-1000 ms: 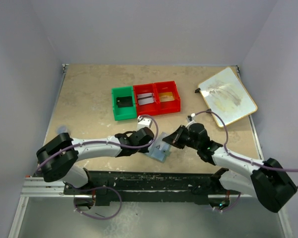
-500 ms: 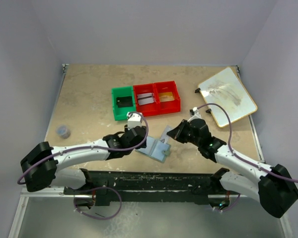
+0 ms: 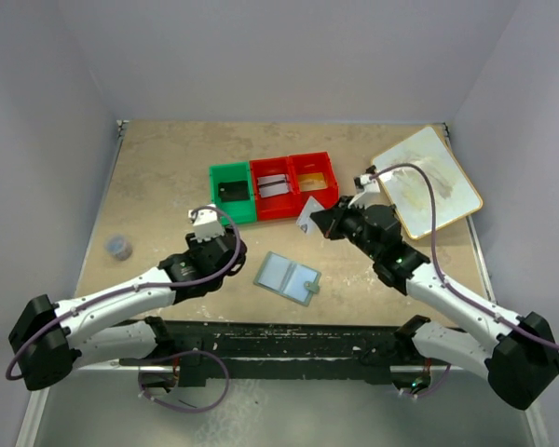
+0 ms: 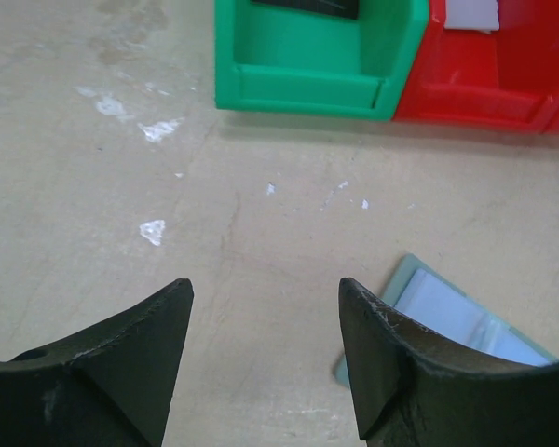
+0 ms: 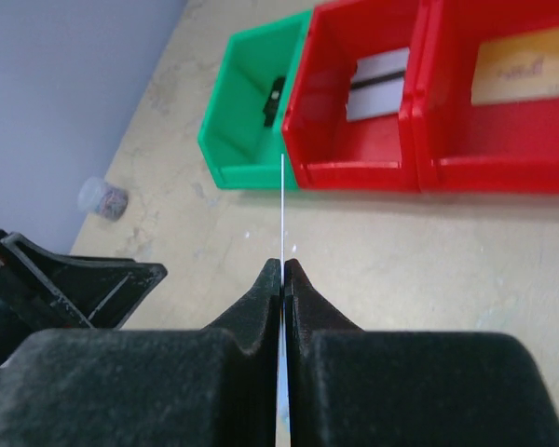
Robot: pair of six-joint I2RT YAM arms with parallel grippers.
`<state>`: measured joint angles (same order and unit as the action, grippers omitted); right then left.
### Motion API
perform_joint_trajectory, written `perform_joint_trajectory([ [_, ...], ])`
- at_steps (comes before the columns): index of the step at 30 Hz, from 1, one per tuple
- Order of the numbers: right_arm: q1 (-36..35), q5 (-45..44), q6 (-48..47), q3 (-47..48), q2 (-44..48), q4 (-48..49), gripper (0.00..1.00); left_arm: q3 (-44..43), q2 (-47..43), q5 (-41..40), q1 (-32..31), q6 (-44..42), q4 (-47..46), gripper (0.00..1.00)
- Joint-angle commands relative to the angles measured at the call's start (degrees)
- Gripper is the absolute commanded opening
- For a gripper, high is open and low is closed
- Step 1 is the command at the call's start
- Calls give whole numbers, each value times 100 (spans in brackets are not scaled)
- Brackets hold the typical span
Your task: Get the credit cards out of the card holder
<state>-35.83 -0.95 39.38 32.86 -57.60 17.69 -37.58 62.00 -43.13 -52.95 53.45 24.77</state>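
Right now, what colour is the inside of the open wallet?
Pale blue-grey inside the wallet; clearest in the top view.

Left gripper (image 4: 265,289) hangs agape low over the desk's middle; right gripper (image 5: 282,267), reaching toward the far edge, pinches a credit card (image 3: 306,215).

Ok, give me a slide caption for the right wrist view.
Right pincer pinches a credit card edge-on, with the green bin and red bins ahead.
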Motion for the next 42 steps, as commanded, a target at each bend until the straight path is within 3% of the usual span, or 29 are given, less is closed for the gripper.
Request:
perform_joint_trajectory([
  [1,-51,-272,-1023,651,-212,234,0,-86,-411,-1015,52,637,786,62],
  [6,-325,-759,-2019,1287,-503,20,0,-267,-636,-1705,57,1311,1676,64],
  [13,-837,-1457,-4078,2057,-1323,14,0,-192,-985,-1596,57,1791,1901,66],
  [16,-842,-2062,-4226,2825,-2184,-912,0,-157,-1116,-1522,55,1742,1881,68],
  [20,-837,-2103,-4743,3353,-2844,-1071,0,-148,-1210,-1488,55,1764,2049,69],
  [24,-829,-1071,-5414,3422,-3208,-598,0,-148,-1347,-1422,57,1757,2211,70],
  [30,-789,-386,-6412,4385,-4237,-1085,0,-150,-1641,-1440,57,1761,2419,70],
  [36,-669,-800,-6797,5522,-5336,-1768,0,-263,-1833,-1465,53,1673,2597,70],
  [42,-475,-810,-7025,5727,-5691,-1731,0,-341,-1970,-1474,48,1688,2751,70],
])
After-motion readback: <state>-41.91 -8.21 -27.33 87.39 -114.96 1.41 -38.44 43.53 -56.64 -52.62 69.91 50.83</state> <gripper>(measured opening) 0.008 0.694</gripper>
